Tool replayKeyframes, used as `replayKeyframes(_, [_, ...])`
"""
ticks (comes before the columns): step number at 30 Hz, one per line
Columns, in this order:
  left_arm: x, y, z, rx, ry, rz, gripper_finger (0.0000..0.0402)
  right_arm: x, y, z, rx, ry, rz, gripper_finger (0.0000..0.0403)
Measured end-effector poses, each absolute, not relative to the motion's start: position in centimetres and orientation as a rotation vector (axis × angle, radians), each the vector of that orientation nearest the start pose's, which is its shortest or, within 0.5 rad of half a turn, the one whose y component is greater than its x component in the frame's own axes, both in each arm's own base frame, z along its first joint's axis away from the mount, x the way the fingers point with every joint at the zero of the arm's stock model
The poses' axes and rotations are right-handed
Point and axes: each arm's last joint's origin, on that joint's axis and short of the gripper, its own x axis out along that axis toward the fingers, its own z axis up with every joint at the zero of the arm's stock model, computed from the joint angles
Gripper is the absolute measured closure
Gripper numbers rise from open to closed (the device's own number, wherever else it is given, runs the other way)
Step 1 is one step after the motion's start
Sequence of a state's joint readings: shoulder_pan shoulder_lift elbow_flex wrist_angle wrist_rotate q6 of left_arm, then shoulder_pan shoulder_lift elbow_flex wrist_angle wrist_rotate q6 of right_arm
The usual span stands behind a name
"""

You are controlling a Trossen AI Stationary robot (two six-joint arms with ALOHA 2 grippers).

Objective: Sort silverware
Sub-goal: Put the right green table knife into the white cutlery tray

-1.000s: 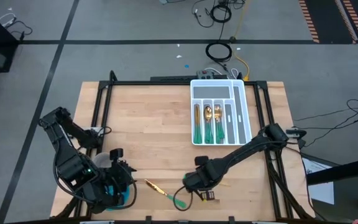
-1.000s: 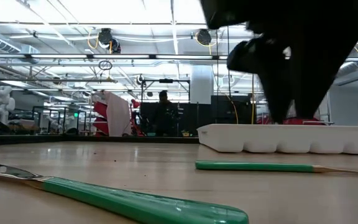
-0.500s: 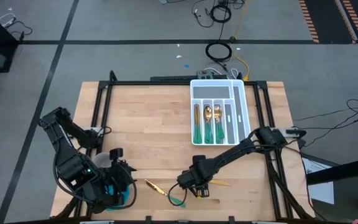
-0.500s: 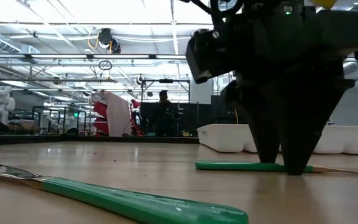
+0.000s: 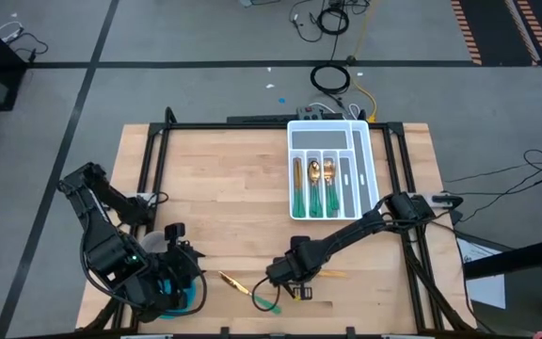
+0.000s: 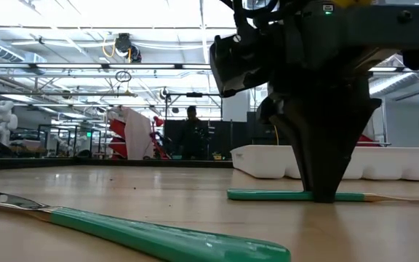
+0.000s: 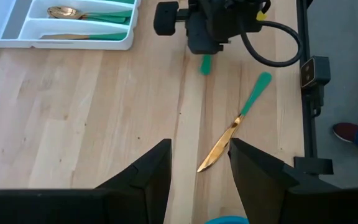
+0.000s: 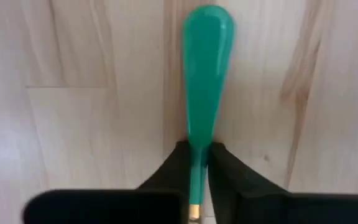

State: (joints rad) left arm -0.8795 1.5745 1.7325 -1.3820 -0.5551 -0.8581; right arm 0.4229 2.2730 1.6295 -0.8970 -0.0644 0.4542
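Note:
A piece of silverware (image 6: 275, 194) with a teal handle and a gold head (image 5: 333, 275) lies flat near the table's front edge. My right gripper (image 5: 294, 280) stands over it, pointing down and shut on its handle. A knife (image 5: 243, 287) with a gold blade and teal handle lies flat just to the left, also in the left wrist view (image 7: 236, 124). My left gripper (image 7: 199, 171) hovers open at the front left, holding nothing. More silverware (image 5: 314, 184) lies in the white tray (image 5: 369, 169). My right gripper pinches the narrow part of the teal handle (image 8: 196, 132) between its two fingers (image 6: 324, 182), close to the gold head. The fingers come from above, pointing down, and lie across the handle. The piece lies flat on the wood, its wide handle end (image 8: 207, 37) free.
The white tray (image 6: 268, 161) stands at the far right of the table, beyond my right gripper. Black frame rails (image 5: 153, 169) run along the table's sides. Bare wood lies between the tray and the knife. A person (image 6: 191, 135) stands far off in the room.
My right gripper has come down to the table over the teal handle. Its fingers stood open on either side of the handle half a second ago and have now shut on it. The piece still lies on the wood.

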Motion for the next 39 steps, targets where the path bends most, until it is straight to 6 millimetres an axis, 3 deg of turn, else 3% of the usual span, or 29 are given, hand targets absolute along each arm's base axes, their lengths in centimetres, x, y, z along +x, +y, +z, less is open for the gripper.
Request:
replayKeyframes(5, [19.3,-21.0,37.8,0.015,0.931,0.124,0.0233,38.7,17.6,11.0,0.092,1.578,0.036,0.0398])
replayKeyframes(8, [19.3,-21.0,37.8,0.016,0.932,0.125,0.0233,38.4,17.7,12.0,0.079,1.556,0.037,0.04])
replayKeyframes(18, [19.3,-20.9,37.8,0.029,0.933,0.135,0.0233,37.0,16.6,19.1,0.073,1.421,-0.017,0.0402])
replayKeyframes(21, [19.3,-20.9,37.8,0.03,0.932,0.135,0.0233,36.2,16.2,20.4,0.051,1.424,-0.039,0.0402])
replayKeyframes(25, [19.3,-20.8,37.8,0.031,0.932,0.136,0.0233,34.5,15.2,23.8,-0.02,1.393,-0.051,0.0403])
replayKeyframes(32, [19.3,-20.8,37.8,0.041,0.913,0.152,0.0233,31.1,12.3,28.0,-0.437,1.428,-0.077,0.0403])
replayKeyframes(39, [19.4,-20.7,37.9,0.045,0.878,0.183,0.0233,30.4,10.4,28.9,-0.904,1.515,0.137,0.0403])
